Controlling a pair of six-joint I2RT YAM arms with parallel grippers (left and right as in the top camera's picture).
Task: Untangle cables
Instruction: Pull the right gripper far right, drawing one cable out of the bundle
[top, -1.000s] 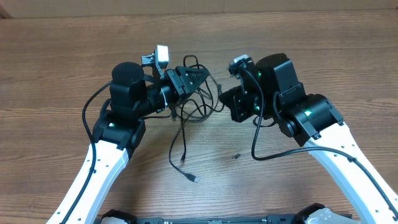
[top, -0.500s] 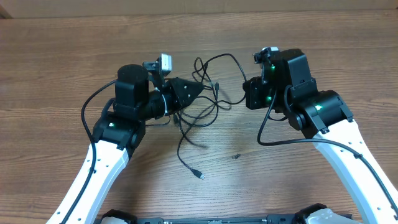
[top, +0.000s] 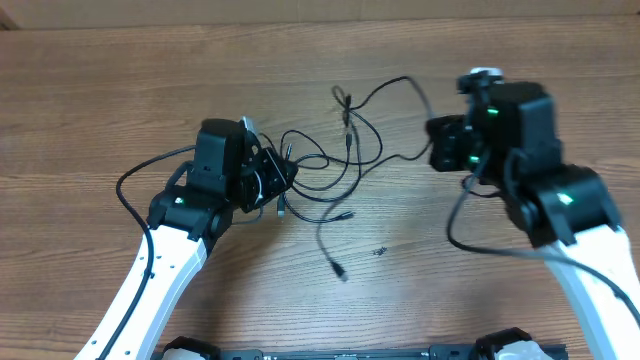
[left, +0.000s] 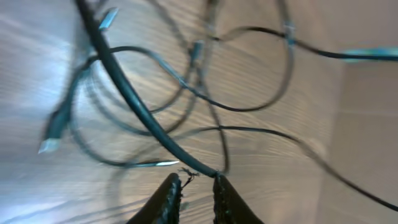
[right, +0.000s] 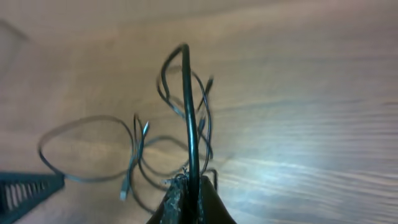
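Observation:
The cables (top: 345, 165) are thin black wires looped together on the wooden table between my two arms. My right gripper (top: 436, 152) is shut on one black cable (right: 185, 93), which rises straight from its jaws (right: 189, 186) and leads left into the tangle. My left gripper (top: 284, 180) sits at the tangle's left edge. In the left wrist view its fingers (left: 196, 182) show a narrow gap with wood visible between them. One cable (left: 149, 121) runs up against the right fingertip. A loose plug end (top: 340, 270) lies toward the front.
A small dark speck (top: 379, 250) lies on the table right of the loose plug. Thick black arm cables hang beside both arms (top: 135, 185) (top: 470, 240). A tan wall edge runs along the back (top: 320, 10).
My right gripper has pulled its cable to the right, stretching the tangle out. My left gripper has moved down, to the front and left. The loose plug end has slid right.

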